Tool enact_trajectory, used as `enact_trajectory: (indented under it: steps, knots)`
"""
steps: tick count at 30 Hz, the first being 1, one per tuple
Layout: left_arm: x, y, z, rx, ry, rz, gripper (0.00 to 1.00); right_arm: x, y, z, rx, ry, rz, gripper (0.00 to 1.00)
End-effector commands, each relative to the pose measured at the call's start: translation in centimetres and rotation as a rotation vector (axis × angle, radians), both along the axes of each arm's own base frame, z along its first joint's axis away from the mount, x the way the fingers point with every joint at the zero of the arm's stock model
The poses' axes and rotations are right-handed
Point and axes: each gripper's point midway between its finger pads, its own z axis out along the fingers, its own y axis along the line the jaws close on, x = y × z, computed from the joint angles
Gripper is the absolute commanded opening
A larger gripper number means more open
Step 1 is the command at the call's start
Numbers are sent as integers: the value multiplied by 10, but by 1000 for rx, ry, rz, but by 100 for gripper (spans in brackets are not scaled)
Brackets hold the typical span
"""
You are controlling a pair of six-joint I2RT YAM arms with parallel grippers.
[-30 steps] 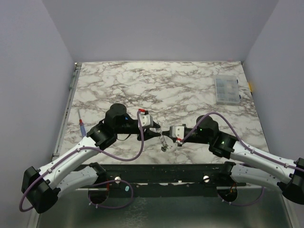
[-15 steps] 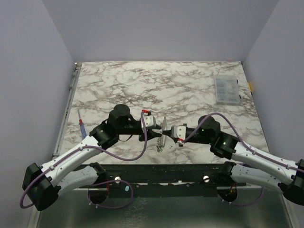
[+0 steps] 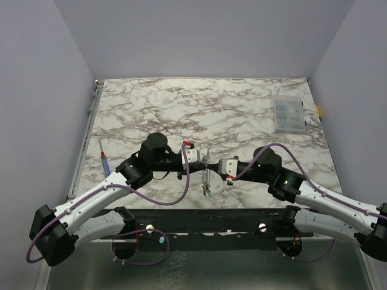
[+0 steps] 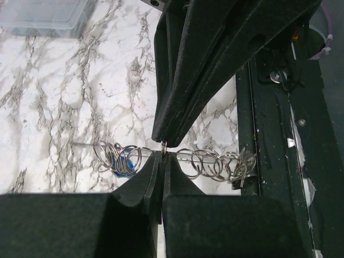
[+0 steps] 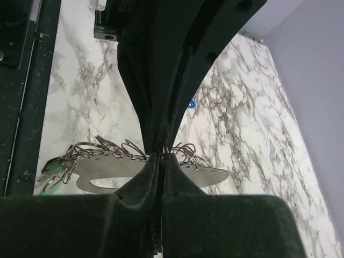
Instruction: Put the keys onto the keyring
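Observation:
My left gripper (image 3: 202, 166) and right gripper (image 3: 213, 167) meet tip to tip over the table's near middle. Both are shut on the keyring (image 3: 207, 179), which hangs between them well above the marble. In the left wrist view the keyring (image 4: 207, 159) is a thin metal bar strung with several small wire rings, and the shut left gripper (image 4: 162, 157) pinches its middle. A blue key (image 4: 123, 165) lies on the table behind the left-hand rings. In the right wrist view the keyring (image 5: 107, 181) is a flat silvery plate, pinched by the right gripper (image 5: 162, 156), with a green key (image 5: 49, 171) at its left end. The other keys are not discernible.
A clear plastic compartment box (image 3: 288, 115) sits at the far right of the table and also shows in the left wrist view (image 4: 43, 16). A screwdriver with a red-and-blue handle (image 3: 104, 162) lies near the left edge. The black mounting rail (image 3: 211, 220) runs along the near edge.
My left gripper has moved right and closed onto the keyring held by the right gripper. The keyring has swung from hanging low to standing more upright between the two tips.

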Motion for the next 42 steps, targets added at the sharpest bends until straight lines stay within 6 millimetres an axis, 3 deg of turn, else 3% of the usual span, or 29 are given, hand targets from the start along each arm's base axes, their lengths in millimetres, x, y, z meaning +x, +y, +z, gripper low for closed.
enact_trajectory:
  steps: [1, 3, 7, 11, 18, 26, 42]
  knots:
    - [3, 1, 6, -7, -60, 10, 0, -6, 5, 23, 74, -37, 32, 1]
    - [2, 2, 11, -17, -81, 10, 0, -6, 5, 24, 77, -25, 31, 1]
    - [1, 4, 20, -37, -115, 7, 0, -10, 5, 25, 98, -13, 41, 31]
    - [0, 6, 24, -50, -136, 8, 0, -14, 0, 31, 134, -11, 36, 42]
    - [-5, 7, 34, -88, -161, -4, 0, -13, -3, 36, 188, -3, 13, 43]
    - [-9, 8, 46, -153, -186, -5, 0, -24, 1, 39, 200, 21, 71, 35]
    - [-14, 6, 55, -199, -184, -23, 0, -10, 4, 39, 206, 13, 18, 40]
